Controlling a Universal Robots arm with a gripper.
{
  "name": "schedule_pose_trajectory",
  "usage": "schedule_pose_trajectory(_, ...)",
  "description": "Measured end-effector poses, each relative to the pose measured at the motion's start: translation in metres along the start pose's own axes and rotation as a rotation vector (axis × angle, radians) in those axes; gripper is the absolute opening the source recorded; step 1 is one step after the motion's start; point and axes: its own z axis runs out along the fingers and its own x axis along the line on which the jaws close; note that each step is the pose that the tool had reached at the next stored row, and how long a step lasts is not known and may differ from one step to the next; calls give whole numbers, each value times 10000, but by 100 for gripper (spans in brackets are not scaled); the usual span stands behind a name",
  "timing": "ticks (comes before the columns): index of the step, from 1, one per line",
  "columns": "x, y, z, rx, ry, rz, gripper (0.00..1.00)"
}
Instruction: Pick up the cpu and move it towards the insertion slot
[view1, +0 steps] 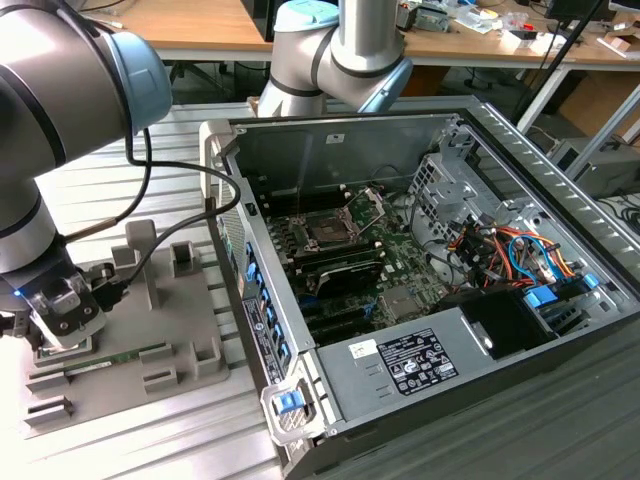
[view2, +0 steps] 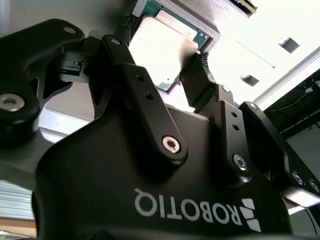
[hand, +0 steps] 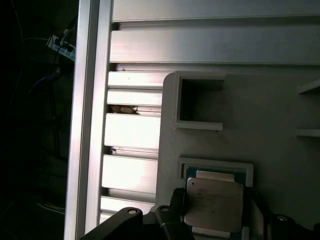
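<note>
Claw (view2: 167, 67) spread, one finger (view2: 202, 75) on each side of the chip (hand: 214, 204), which lies in its grey tray (view1: 165, 300) pocket on the surface. Close squarely on opposite edges; the socket (view1: 328, 228) sits well apart inside the computer case (view1: 400, 370).

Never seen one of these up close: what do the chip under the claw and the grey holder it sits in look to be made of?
The cpu looks metal-topped: a flat, silvery, dull-shining lid over a green board edge. The grey tray looks like matte plastic, possibly printed: uniform pale grey with thin, square-cornered walls. The gripper fingers look like black-coated metal, with screws.
</note>
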Motion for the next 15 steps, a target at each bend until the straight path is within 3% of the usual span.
schedule_pose_trajectory(9, 0, -1, 17, 0, -2, 0, 60)
schedule_pose_trajectory(11, 0, -1, 18, 1, 0, 0, 55)
schedule_pose_trajectory(15, 0, -1, 20, -1, -3, 0, 55)
